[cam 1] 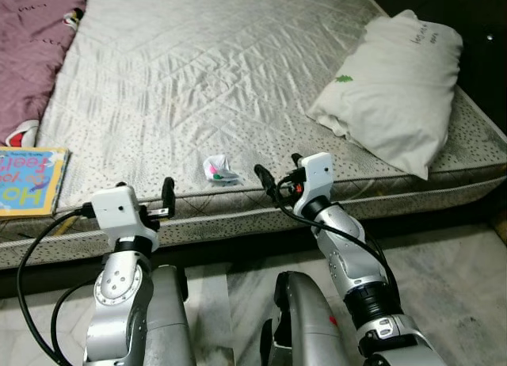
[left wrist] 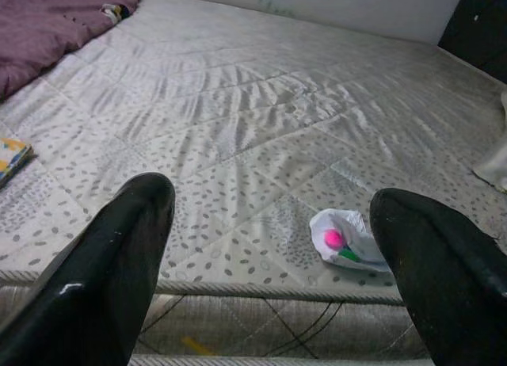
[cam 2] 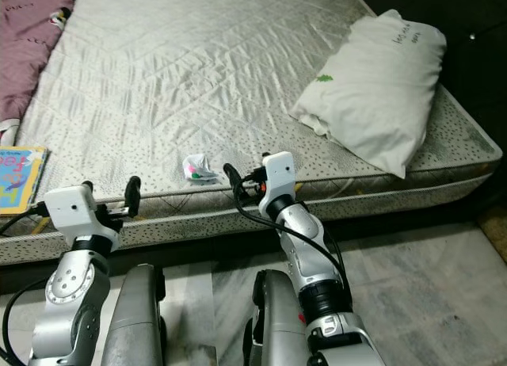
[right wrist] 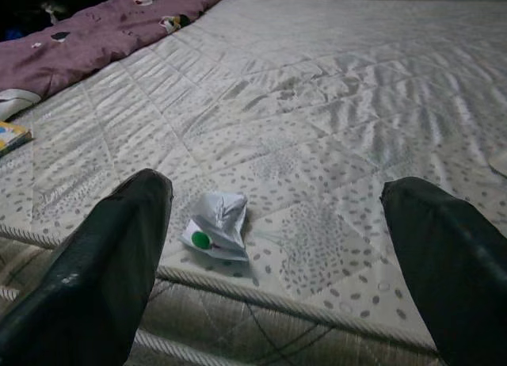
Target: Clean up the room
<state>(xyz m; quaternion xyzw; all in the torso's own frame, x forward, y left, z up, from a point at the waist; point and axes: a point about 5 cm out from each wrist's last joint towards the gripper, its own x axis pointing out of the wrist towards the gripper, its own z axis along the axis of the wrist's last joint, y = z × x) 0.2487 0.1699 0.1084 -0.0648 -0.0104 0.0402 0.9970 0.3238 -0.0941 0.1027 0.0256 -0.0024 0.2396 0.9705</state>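
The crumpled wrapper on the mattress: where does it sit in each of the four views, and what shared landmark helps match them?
Left eye view: wrapper near the mattress's front edge, lower centre.
Right eye view: wrapper left of centre, by the same edge.
Left wrist view: wrapper lower right, beside one black finger.
Right wrist view: wrapper lower left of centre.
Shared landmark: the mattress's corded front edge, just before the wrapper.

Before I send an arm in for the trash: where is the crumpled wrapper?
The crumpled wrapper lies on the mattress near its front edge, between the left gripper and the right gripper, well left of the pillow.
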